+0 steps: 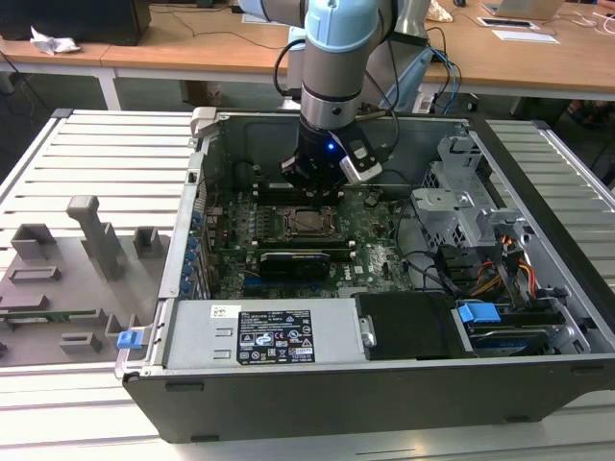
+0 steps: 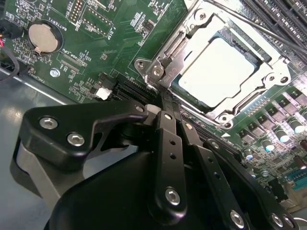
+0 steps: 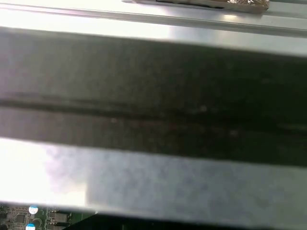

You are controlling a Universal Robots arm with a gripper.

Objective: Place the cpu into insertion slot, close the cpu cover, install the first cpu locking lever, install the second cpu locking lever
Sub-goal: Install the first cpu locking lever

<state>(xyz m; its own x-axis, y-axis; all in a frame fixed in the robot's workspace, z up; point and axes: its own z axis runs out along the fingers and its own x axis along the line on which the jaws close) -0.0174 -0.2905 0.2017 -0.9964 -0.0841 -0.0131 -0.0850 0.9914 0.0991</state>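
The cpu (image 2: 217,72) lies flat under the thin, stiff cpu cover (image 2: 184,48) (bendy pins below, so press gently). The tool (image 2: 165,103) looks pinched narrow, holding nothing.

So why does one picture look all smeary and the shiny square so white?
In the first wrist view a metal surface sits very near the lens, so it is blurred and glared white. In the second wrist view the cpu catches the light and washes out pale, while the black gripper stays dark. The exterior view is evenly lit.
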